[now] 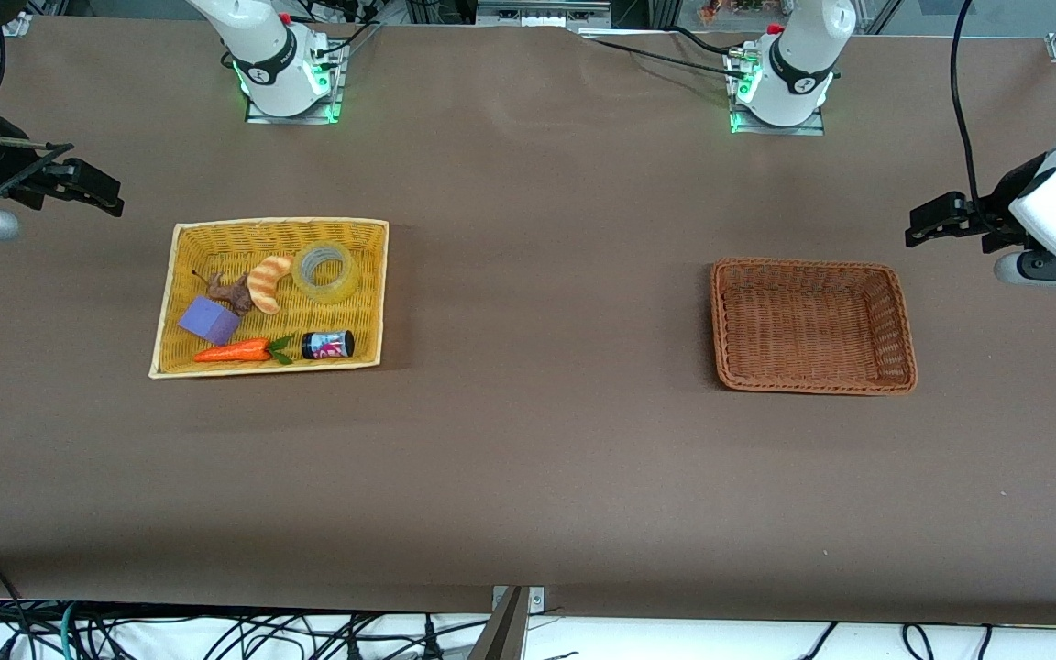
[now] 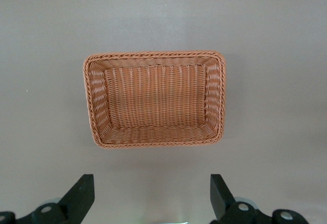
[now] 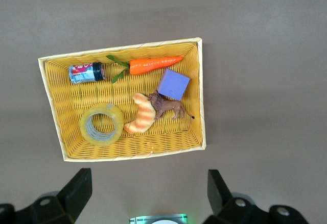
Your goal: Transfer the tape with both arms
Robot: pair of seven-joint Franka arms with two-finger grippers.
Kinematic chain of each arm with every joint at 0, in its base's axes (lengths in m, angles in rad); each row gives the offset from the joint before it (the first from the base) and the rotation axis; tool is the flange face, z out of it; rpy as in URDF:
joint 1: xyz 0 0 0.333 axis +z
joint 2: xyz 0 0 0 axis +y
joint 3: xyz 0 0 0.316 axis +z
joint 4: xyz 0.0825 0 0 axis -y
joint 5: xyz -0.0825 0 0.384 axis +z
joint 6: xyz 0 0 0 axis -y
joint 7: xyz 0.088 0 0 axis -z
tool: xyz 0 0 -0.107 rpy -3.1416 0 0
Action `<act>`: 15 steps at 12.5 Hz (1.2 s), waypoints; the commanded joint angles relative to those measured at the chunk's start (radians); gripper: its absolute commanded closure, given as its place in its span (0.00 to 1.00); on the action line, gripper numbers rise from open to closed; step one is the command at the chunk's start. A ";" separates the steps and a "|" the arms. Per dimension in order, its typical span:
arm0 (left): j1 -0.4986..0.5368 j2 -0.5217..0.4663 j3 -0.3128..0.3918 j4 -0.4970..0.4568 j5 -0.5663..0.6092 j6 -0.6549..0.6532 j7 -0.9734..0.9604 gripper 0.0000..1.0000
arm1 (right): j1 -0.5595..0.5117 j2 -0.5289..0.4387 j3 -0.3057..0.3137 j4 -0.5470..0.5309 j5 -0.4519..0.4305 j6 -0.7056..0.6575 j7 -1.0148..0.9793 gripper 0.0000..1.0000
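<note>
While lying flat on its side, hole facing up, translucent pale-yellow ring-shaped roll of packing tape (image 1: 326,272) sits in shallow yellow woven rectangular basket (image 1: 181,275), in the corner toward table middle and farther from the front camera. No long axis, round ring; hole axis vertical. One tape roll only.

Counted in yellow basket, six things: the tape; one orange-striped croissant-shaped toy (image 1: 268,283) just beside the tape; one small brown animal figure (image 1: 231,292) touching the croissant; one purple cube block (image 1: 208,320) beside the figure; one orange plastic carrot with green leaves (image 1: 236,351) lying along the basket wall nearest the front camera; one small black-capped can with red-and-white label (image 1: 327,345) on its side, beside the carrot's leaves.

Second container: one brown-orange woven rectangular basket (image 1: 900,321), toward the left arm's end of the brown table (image 1: 537,440), holding nothing. Two baskets well apart.

Two white arms. Right black two-finger gripper (image 3: 148,193) up in the air over table just off the yellow basket, fingers spread wide, gripping nothing. Left black two-finger gripper (image 2: 152,196) up over table just off the brown basket, fingers spread wide too, also gripping nothing. Tape untouched, apart from both grippers.
</note>
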 commanded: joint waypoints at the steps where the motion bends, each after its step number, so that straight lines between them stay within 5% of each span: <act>1: 0.003 0.000 0.004 0.002 -0.032 0.007 0.019 0.00 | -0.019 -0.011 0.017 -0.008 0.002 0.001 0.014 0.00; 15: 0.006 0.000 0.004 0.002 -0.032 0.007 0.019 0.00 | 0.009 0.071 0.031 -0.005 0.021 -0.063 -0.094 0.00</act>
